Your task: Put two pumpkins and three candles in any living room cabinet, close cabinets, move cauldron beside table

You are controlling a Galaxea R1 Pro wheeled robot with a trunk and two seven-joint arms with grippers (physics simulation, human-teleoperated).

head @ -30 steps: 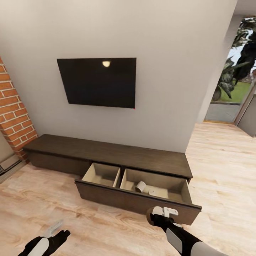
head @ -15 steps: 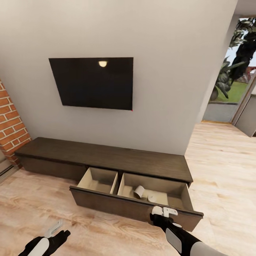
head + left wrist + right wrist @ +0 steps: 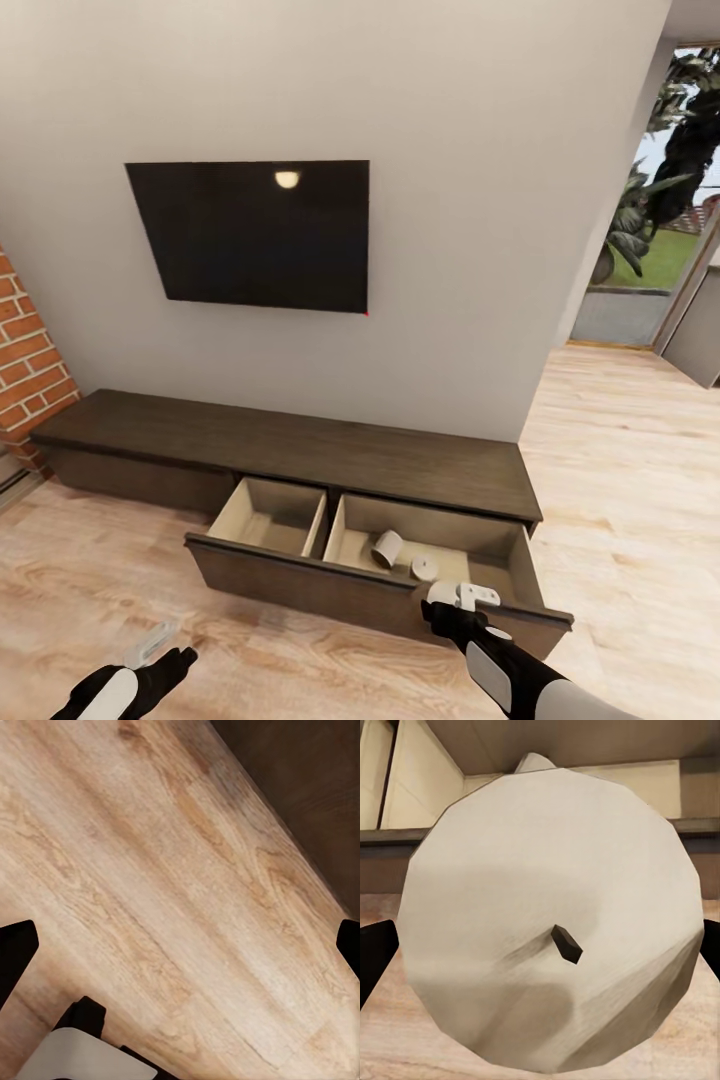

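The long dark-brown cabinet (image 3: 300,445) stands against the wall under the TV, with its two right drawers pulled open. Two pale candles (image 3: 387,548) (image 3: 424,567) lie in the right drawer (image 3: 520,550); the left drawer (image 3: 265,515) looks empty. My right gripper (image 3: 462,596) hangs at that drawer's front edge, shut on a third candle (image 3: 551,922) whose wick end faces the right wrist camera. My left gripper (image 3: 152,645) (image 3: 181,945) is open, low over the plank floor in front of the cabinet. The pumpkins and the cauldron are out of view.
A black TV (image 3: 250,235) hangs on the off-white wall. The brick fireplace (image 3: 25,350) is at the far left. At the right a doorway (image 3: 650,200) opens onto plants and grass. Wood floor (image 3: 630,470) runs past the cabinet's right end.
The camera has turned and moved, so the cabinet and TV have slid left in the picture. My right gripper with its candle now sits against the open drawer's front.
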